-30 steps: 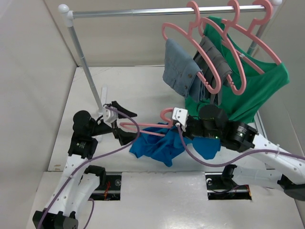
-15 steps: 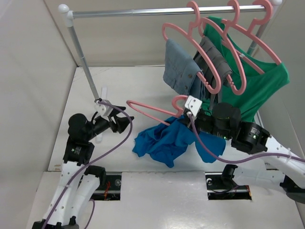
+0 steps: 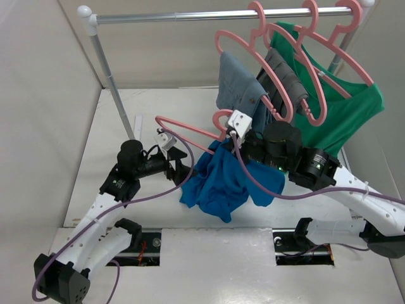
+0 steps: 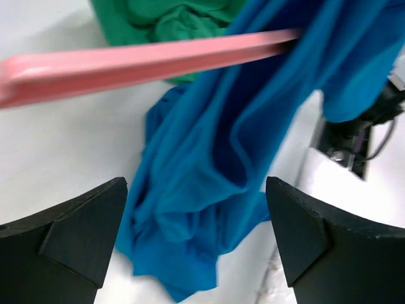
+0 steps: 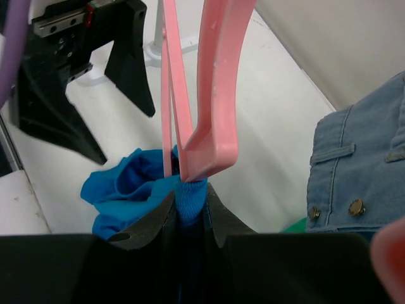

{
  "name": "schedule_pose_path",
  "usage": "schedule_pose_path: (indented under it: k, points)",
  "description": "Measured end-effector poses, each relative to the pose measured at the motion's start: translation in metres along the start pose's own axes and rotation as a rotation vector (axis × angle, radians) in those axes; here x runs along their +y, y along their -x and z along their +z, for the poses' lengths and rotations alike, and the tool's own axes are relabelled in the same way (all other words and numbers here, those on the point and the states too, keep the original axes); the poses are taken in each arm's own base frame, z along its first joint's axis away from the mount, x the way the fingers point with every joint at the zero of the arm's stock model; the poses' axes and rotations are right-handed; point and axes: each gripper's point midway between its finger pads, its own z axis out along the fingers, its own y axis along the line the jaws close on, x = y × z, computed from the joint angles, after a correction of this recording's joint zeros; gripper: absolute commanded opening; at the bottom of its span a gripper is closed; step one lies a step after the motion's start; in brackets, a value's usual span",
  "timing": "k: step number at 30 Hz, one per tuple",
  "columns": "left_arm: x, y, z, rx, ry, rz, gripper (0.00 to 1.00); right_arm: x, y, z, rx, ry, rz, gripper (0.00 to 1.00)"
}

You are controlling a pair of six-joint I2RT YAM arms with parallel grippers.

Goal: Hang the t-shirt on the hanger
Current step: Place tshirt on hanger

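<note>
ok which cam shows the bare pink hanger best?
Top external: the hanger shows its hook and the frame half that sticks out left of the t-shirt. Left wrist catches only one pink arm of it. Right wrist shows just the part nearest its fingers, close up.

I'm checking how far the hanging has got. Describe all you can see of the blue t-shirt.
The t-shirt is plain bright blue, soft fabric, crumpled in loose folds. Its top is lifted, pinched in the shut right gripper just below a corner of the hanger; one hanger arm runs under the cloth. Its lower folds seem to reach the table. The open left gripper faces it, apart.
</note>
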Motion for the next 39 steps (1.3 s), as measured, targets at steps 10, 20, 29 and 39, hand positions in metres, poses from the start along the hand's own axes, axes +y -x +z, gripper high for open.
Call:
schedule_pose_path:
  k: [10,20,29,39]
  points:
    - [0.003,-0.041,0.026,0.077,0.051,-0.154,0.79,-0.001,-0.002,0.017,0.022,-0.016,0.005,0.00]
    - [0.035,-0.068,0.031,0.101,0.207,-0.194,0.04,-0.002,0.002,0.016,0.008,-0.021,0.018,0.00]
    - [0.008,-0.068,0.028,0.135,0.042,-0.114,0.70,-0.005,0.005,0.006,-0.011,-0.037,0.035,0.00]
    - [-0.014,-0.030,0.028,0.019,-0.048,-0.122,0.71,-0.005,0.005,0.006,-0.012,-0.038,0.043,0.00]
